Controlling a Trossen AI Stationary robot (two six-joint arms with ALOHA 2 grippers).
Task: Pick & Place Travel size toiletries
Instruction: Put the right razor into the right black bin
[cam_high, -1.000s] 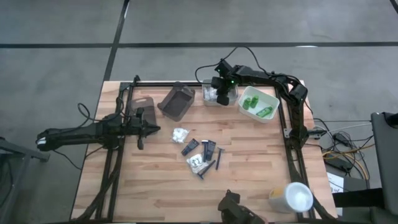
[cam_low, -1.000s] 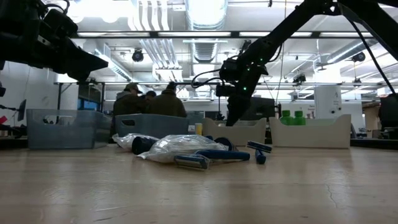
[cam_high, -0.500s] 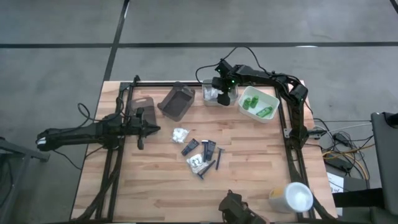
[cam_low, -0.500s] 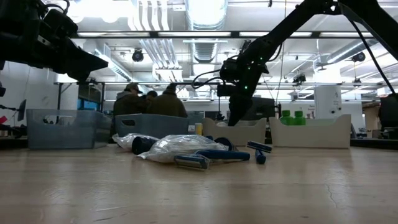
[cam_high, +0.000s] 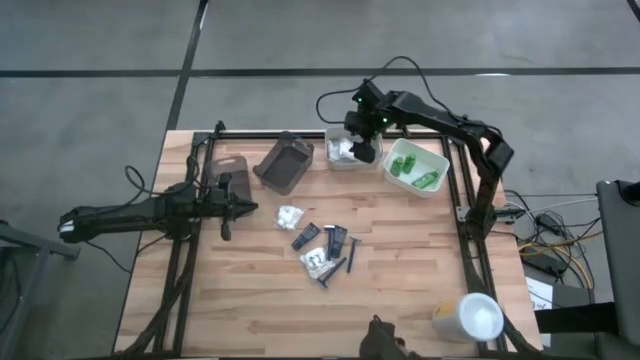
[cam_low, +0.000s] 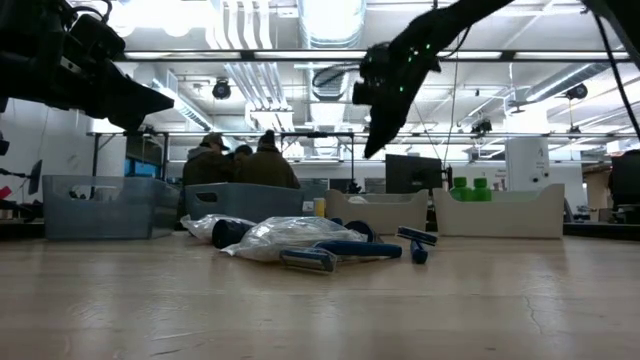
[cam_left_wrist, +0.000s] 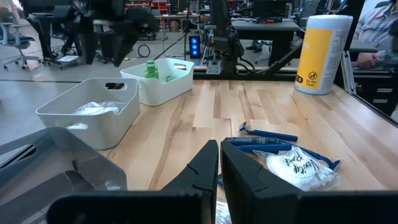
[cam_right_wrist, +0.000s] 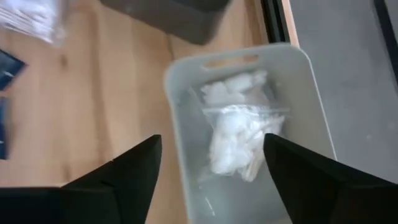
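Loose toiletries lie mid-table: a white packet, dark flat tubes, blue razors and another packet. More white packets lie in a light grey tray at the far side. Green bottles lie in the white tray beside it. My right gripper hangs open above the light grey tray, well clear of it, with nothing between its fingers. At the table's left my left gripper waits shut and level above the wood.
A dark grey tray stands left of the light one, and another grey tray sits by my left arm. A big yellow and white canister of wipes stands at the near right corner. Black frame rails edge the table. People stand in the room beyond.
My right gripper has risen from low in the light grey tray to well above it, drifting slightly toward the far edge. The white packets stay lying in the tray.
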